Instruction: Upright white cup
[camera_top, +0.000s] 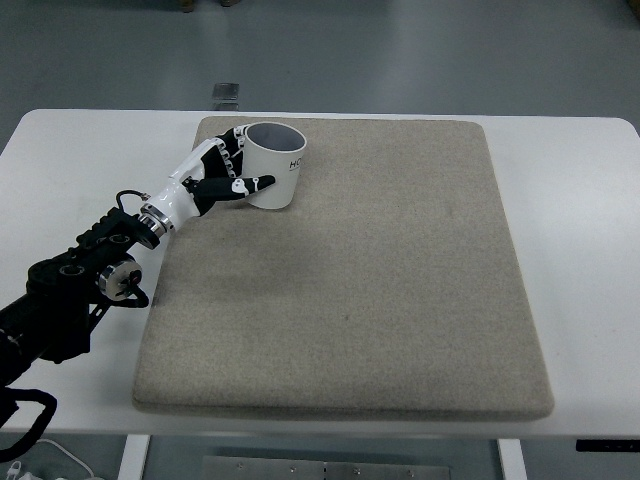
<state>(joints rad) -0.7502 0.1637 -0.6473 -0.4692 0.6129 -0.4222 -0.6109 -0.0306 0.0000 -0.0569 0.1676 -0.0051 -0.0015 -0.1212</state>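
Along the near edge of the white table (590, 300), only a narrow strip of bare top is left in front of the large beige felt mat (345, 265), which is laid over most of the table and reaches almost to its far edge. At the near left corner the black left arm (70, 300) is seen coming in from the left side, with loops of cable and a round joint housing over the table's left margin, and it is stretched diagonally up onto the mat. Further in, the white wrist cuff is carried over the mat's left edge, and the left hand (215, 180) is set against the white cup (275, 165) near the mat's far left corner. The black and white fingers (235, 150) are curled around the cup's left side, while the thumb is laid across its front, so the cup is gripped between them. The cup is held with its open mouth up and tipped slightly to the right; dark lettering is visible on its front, partly cut off. Whether its base is touching the mat cannot be told. Beyond the table's far edge, a small grey object (227, 92) is seen on the floor.
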